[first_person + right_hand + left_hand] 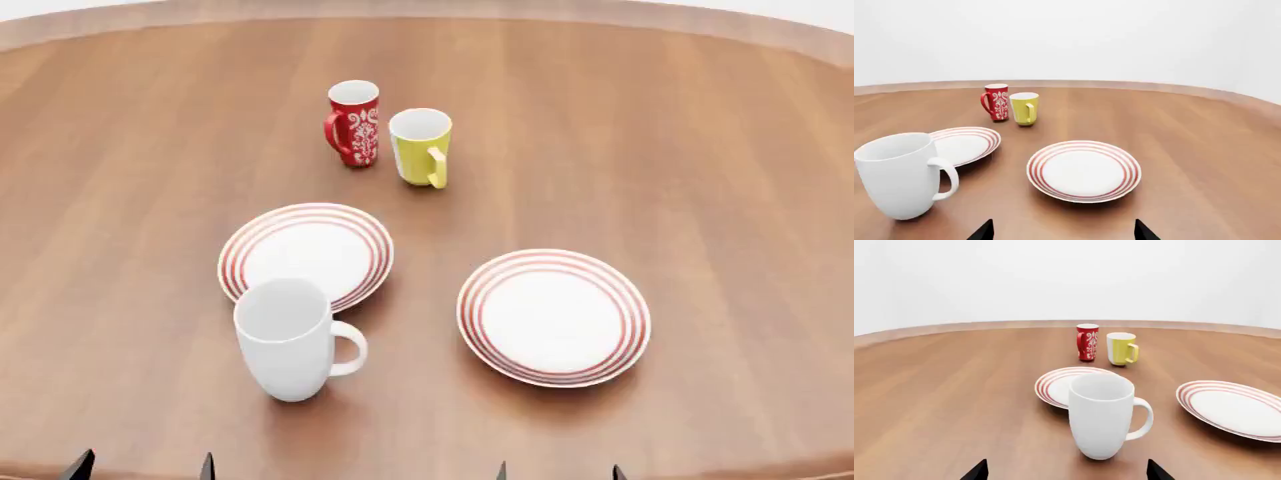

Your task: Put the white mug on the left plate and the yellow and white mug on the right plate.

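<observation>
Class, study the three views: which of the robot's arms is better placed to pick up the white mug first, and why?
Left. The white mug stands on the table directly ahead of the left gripper, whose open fingertips frame it, and beside the left plate. From the right gripper it sits well off to one side.

A red mug (354,122) with a white ornament pattern stands upright on a round brown wooden table (694,150), far ahead of the grippers, its handle turned to the left. Behind the table, a plain white backdrop (1067,275).
</observation>
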Motion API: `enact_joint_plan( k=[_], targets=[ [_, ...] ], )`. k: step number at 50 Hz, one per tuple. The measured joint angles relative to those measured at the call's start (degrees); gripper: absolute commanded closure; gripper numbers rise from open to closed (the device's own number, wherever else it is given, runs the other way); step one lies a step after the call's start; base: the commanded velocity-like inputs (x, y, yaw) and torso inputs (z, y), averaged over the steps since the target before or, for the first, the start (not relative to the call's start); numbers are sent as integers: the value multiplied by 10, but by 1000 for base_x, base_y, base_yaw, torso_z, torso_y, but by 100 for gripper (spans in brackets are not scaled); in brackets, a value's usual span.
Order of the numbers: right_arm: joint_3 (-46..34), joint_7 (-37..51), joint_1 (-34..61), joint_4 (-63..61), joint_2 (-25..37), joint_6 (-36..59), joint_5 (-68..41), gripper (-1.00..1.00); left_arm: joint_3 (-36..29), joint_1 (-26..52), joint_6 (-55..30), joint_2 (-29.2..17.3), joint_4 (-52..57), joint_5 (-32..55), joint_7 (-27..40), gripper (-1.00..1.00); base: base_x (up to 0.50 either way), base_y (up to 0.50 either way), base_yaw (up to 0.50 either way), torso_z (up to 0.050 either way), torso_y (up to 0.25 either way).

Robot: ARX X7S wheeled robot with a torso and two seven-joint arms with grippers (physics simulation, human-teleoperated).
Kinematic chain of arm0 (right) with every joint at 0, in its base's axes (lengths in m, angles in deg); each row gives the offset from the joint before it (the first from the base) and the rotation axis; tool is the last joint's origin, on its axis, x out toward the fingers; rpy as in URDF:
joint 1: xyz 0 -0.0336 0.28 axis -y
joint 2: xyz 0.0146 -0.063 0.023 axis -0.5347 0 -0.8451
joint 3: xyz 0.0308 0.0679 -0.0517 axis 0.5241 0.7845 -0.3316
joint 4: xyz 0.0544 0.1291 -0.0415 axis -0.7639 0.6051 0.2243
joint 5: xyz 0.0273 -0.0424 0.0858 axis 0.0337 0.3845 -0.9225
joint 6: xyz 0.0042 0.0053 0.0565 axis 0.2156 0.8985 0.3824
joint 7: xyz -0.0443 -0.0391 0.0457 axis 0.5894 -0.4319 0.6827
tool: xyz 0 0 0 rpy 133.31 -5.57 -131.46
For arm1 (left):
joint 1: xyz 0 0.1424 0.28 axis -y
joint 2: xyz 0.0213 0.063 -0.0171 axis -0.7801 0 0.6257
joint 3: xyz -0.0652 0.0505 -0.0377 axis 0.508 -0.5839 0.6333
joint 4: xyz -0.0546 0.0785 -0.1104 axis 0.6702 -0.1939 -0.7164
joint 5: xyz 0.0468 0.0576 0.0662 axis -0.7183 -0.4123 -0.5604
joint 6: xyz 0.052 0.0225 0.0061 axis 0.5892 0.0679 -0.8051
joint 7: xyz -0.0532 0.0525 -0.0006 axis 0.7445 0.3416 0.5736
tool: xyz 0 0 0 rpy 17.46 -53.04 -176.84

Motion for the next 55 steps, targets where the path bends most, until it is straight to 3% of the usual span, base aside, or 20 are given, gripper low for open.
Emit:
enact_joint_plan(
  k=[15, 34, 55],
  targets=[
    [-25, 29, -7, -22, 17, 25, -31, -100, -6, -3, -26, -21, 25, 26, 18, -100, 0, 0, 0, 0, 0],
    [28, 80, -11, -212, 52, 133, -105, -100, 8, 37, -184, -55, 213, 72, 38, -100, 3, 0, 2, 0, 0],
    [40, 101, -20, -262, 77, 149, -128, -100, 17, 55, -221, -76, 256, 94, 55, -100, 104, 19, 329, 0, 0]
  ],
)
